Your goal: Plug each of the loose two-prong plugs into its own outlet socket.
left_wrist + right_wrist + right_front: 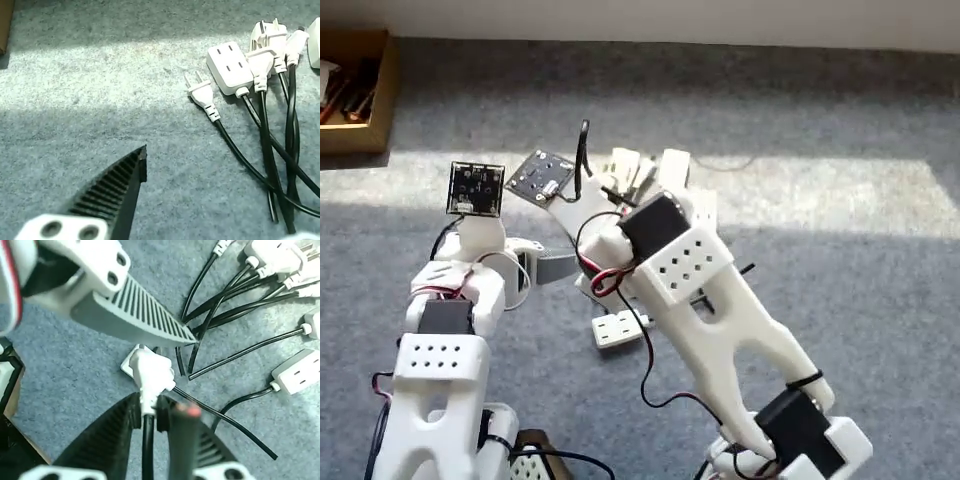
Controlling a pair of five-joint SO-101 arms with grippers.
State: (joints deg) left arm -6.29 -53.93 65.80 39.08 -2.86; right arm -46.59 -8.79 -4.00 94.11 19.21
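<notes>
Finger (120,185) of left hand (556,268): ribbed pad bare, nothing pressed against it, so the hand reads as apart and holding nothing. It hangs well above the surface. Ahead of it a loose plug (201,92) lies flat, near but not touching a socket block (229,67). More plugs and black cords (272,150) are bunched beyond.

Right hand (150,412) is clamped on the neck of the held plug (150,372). The plug body sits over a white block (128,361), likely its socket. Prongs are hidden, so seating cannot be told.

Step in hand, as judged: press this plug home. Push straight along the prongs, no twist. The left hand's finger lies close by and might steady the block if it slides. Watch the cord trailing between the fingers.

Surface is a grey, carpet-like tabletop (840,300) with a band of sunlight across it. Wooden box (355,90) at far left edge, pale wall (720,20) behind.
</notes>
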